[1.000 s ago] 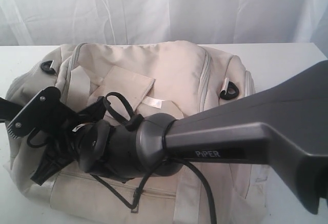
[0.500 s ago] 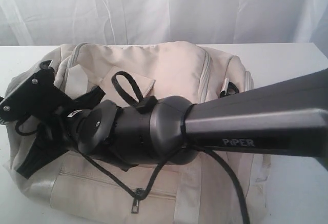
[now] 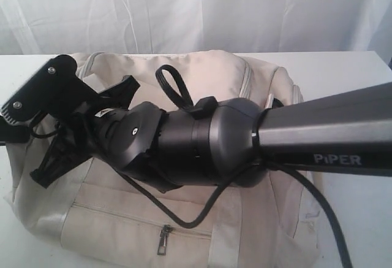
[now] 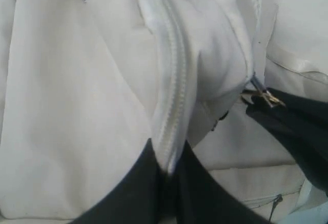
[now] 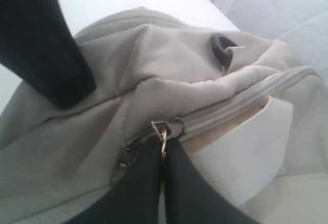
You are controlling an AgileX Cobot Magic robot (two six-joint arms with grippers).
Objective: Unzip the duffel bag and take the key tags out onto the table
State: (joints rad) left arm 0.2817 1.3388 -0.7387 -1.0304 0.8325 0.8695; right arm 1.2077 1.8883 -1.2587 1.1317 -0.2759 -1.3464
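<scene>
The cream duffel bag [image 3: 211,72] lies on the white table [image 3: 343,72]. My right arm [image 3: 202,139] reaches across it to its left end. In the right wrist view my right gripper [image 5: 163,143] is shut on the brass zipper pull [image 5: 159,129] at the end of the top zipper [image 5: 230,108]. My left gripper [image 4: 168,166] is shut on a fold of the bag's fabric along a white zipper seam [image 4: 174,96]. The right gripper's dark fingers [image 4: 294,126] and the brass pull [image 4: 264,97] show beside that fold. The key tags are out of view.
A front pocket with a metal zipper pull [image 3: 164,241] faces the camera. A black strap loop [image 5: 221,48] sits on the bag's end. A white curtain [image 3: 196,10] hangs behind the table. The right arm's cable [image 3: 202,216] droops over the bag's front.
The right arm has risen higher over the bag. Its gripper has closed on the brass zipper pull. The left gripper has kept its pinch on the fabric.
</scene>
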